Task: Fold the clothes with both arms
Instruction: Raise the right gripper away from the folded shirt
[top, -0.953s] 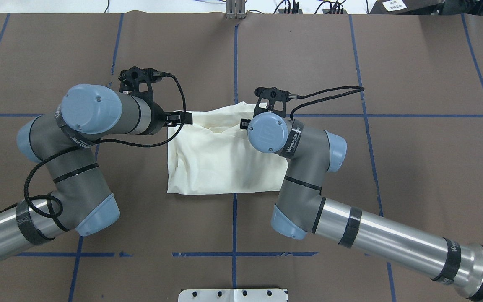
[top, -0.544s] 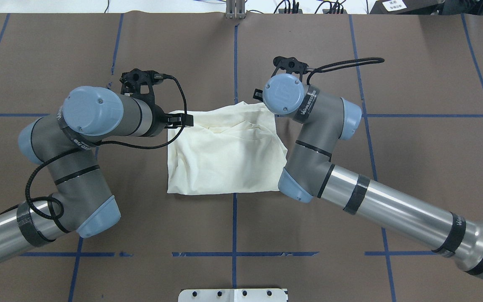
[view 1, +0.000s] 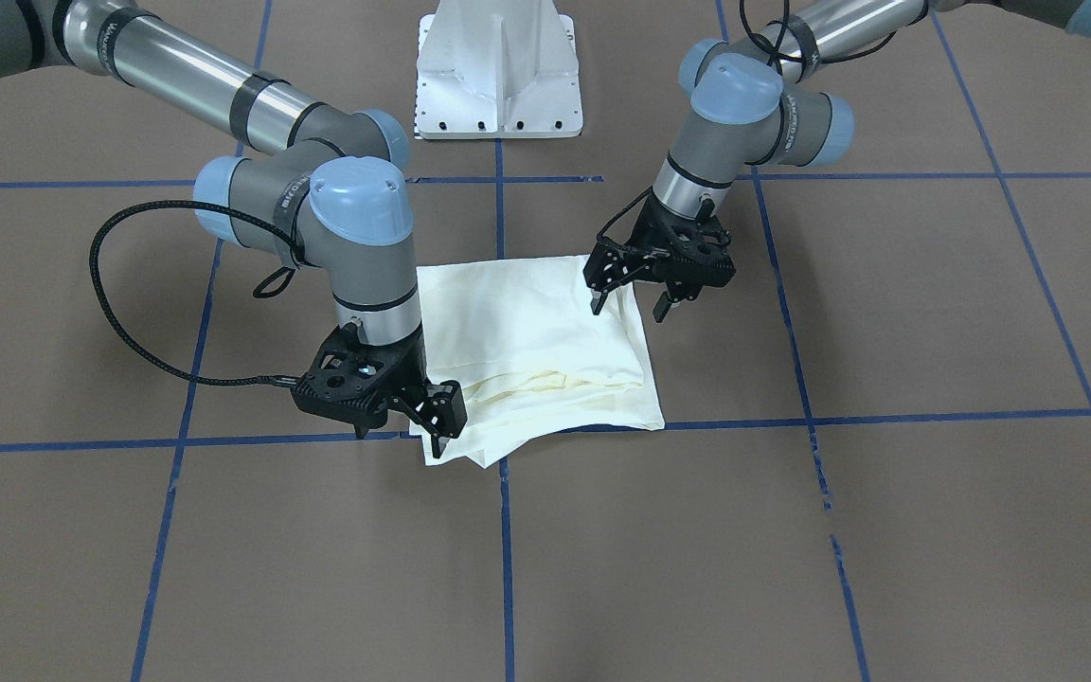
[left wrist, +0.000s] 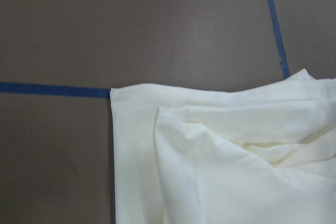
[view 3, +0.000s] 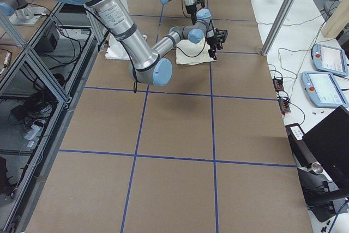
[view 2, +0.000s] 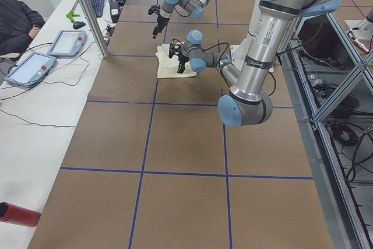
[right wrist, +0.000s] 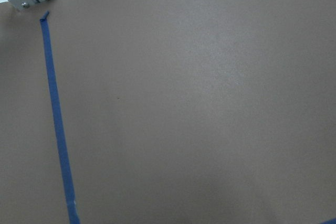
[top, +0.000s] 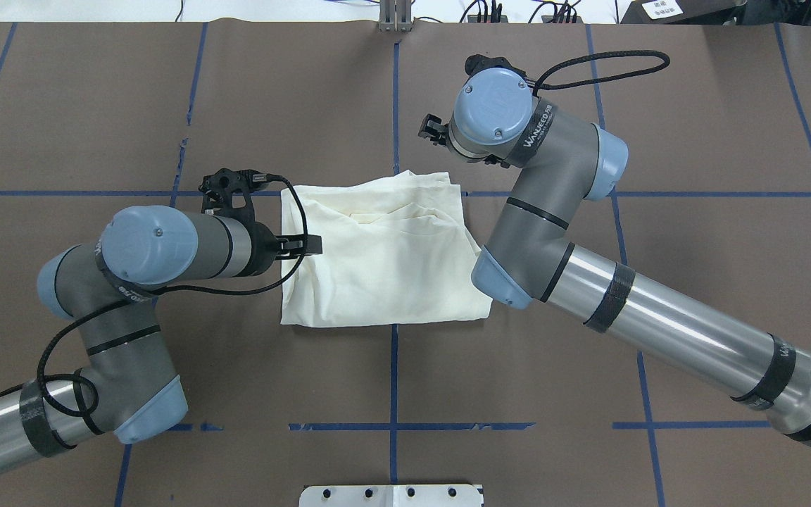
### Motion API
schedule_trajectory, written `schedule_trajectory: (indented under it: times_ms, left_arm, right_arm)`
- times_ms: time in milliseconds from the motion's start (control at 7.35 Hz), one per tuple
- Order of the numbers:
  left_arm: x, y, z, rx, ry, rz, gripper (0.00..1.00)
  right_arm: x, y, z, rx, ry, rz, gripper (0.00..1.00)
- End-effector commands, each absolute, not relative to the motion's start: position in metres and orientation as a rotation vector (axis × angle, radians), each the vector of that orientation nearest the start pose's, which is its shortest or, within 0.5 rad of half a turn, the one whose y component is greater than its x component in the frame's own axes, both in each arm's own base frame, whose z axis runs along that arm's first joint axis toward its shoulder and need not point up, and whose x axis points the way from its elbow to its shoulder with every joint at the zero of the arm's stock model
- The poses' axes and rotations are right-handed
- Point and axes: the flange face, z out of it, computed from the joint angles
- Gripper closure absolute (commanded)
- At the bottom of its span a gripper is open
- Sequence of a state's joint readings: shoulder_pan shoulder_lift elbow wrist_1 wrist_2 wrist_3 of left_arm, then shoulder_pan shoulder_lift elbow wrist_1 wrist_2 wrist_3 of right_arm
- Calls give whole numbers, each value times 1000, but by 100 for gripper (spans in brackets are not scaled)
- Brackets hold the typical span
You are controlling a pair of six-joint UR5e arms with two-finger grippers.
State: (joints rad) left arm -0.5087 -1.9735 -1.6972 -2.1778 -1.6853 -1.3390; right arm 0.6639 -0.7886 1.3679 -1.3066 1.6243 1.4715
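Clock read on the overhead view, 12 o'clock away from the robot.

Found left gripper [view 1: 629, 306] spread wide, gripping nothing, poised above the 9 o'clock edge of the T-shirt [top: 384, 260]. Judged so placed to catch or press that side edge for a further fold or tidy.

Found right gripper [view 1: 444, 417] raised clear of the cloth, just beyond its 1 o'clock corner, over bare table [top: 694, 105]. Confirmed by its wrist view, showing brown surface, blue tape [right wrist: 55, 124] and a metal bracket at the table's edge. Its jaws are spread wide; nothing seen held. Judged held clear so as not to drag the folded layers.

Located T-shirt at table centre, on a crossing of the tape lines, 12 o'clock of the white pedestal base [view 1: 498, 66]. Noted plain cream side up, no print showing. Noted a roughly square packet with these edges:
- 6 o'clock edge straight and flush
- 12 o'clock edge ridged and wrinkled
- upper layer set back from the under layer at the 11 o'clock corner
- slight flare at 4 o'clock

Judged folding near complete, far edge wanting squaring.
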Motion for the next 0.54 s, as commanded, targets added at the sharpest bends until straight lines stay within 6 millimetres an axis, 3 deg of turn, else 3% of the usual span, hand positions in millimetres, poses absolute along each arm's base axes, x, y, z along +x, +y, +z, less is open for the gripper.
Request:
schedule_trajectory:
  times_ms: [0,136,408]
  left_arm:
    - [509,-388,307,282,1143,-178,63]
    - [510,-385,304,280,1150,-174,71]
    - [514,-378,310,268,1143,-165,71]
  right_arm:
    - [-525,-573,241,270,-814,508,0]
    - [-524,-573,239,271,-819,509,0]
    - [-525,-572,239,269,-820,512,0]
